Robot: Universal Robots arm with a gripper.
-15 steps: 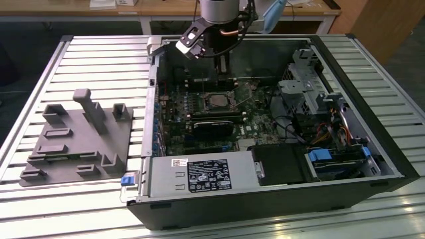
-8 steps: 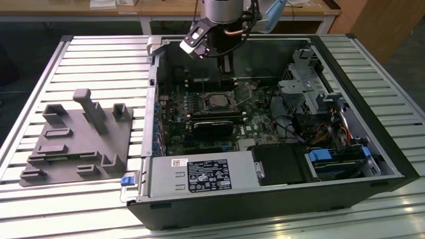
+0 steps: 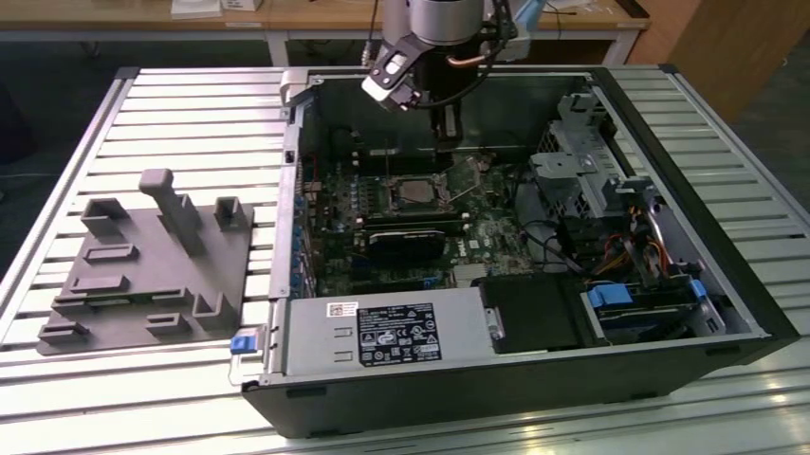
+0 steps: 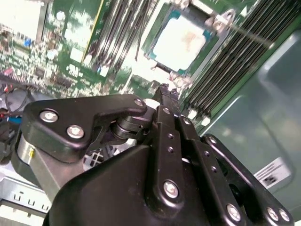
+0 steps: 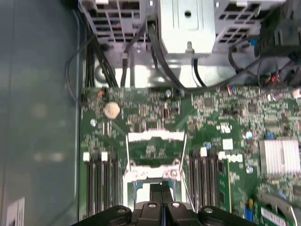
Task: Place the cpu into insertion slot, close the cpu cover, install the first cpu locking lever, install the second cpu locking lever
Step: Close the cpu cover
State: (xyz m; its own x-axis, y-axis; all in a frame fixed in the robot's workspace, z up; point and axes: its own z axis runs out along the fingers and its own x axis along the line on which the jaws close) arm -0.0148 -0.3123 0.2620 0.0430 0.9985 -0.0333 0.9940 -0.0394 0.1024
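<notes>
The cpu (image 4: 181, 40), a flat square chip with a silvery top, sits in the insertion slot (image 3: 412, 192) on the green board inside the open computer case. In the first wrist view the cpu cover (image 5: 155, 137), a thin grey frame, shows just beyond the fingertips with board visible through its window; I cannot tell whether it lies flat. A thin wire locking lever (image 4: 249, 34) sticks out from one corner of the slot. My gripper (image 4: 164, 90) (image 5: 162, 190) (image 3: 446, 140) hangs shut and empty just beside the slot's edge, above the board.
Memory slots (image 4: 235, 61) flank the slot. A black module (image 3: 405, 242) lies nearer the camera, and a power supply box (image 3: 386, 334) nearer still. The drive cage (image 3: 582, 161) and cables stand at the exterior view's right. A grey fixture block (image 3: 146, 261) sits on the table outside the case.
</notes>
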